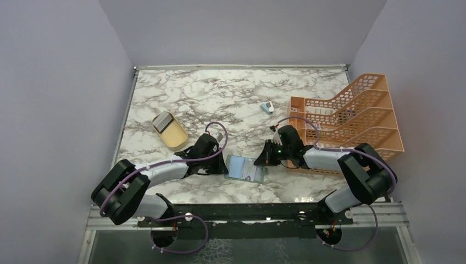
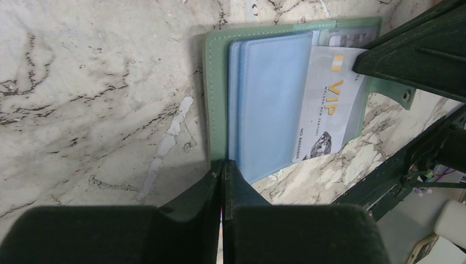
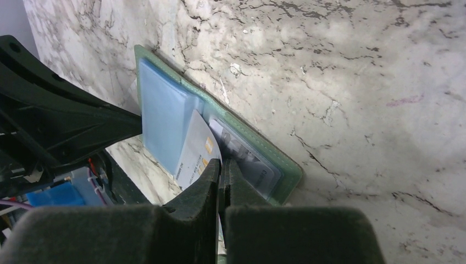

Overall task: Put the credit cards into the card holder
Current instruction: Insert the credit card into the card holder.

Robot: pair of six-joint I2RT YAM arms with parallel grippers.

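Note:
The card holder (image 1: pixel 245 168) lies open on the marble between the two arms, green rim (image 2: pixel 215 93) outside and pale blue pockets inside. My left gripper (image 2: pixel 222 164) is shut on its near left edge, where the rim meets a blue pocket. A pale grey credit card (image 2: pixel 329 110) printed VIP lies bowed over the right-hand half (image 3: pixel 277 165), and my right gripper (image 3: pixel 224 165) is shut on that card's end. Another card (image 3: pixel 244 157) shows inside a clear pocket beneath it. In the top view the right gripper (image 1: pixel 262 160) is at the holder's right side and the left gripper (image 1: pixel 222 165) at its left.
A tan oval dish (image 1: pixel 171 132) with a grey card (image 1: pixel 162 121) in it sits at the left. A small blue-and-white gadget (image 1: pixel 267 106) lies further back. An orange mesh file rack (image 1: pixel 351 118) stands at the right, close behind the right arm.

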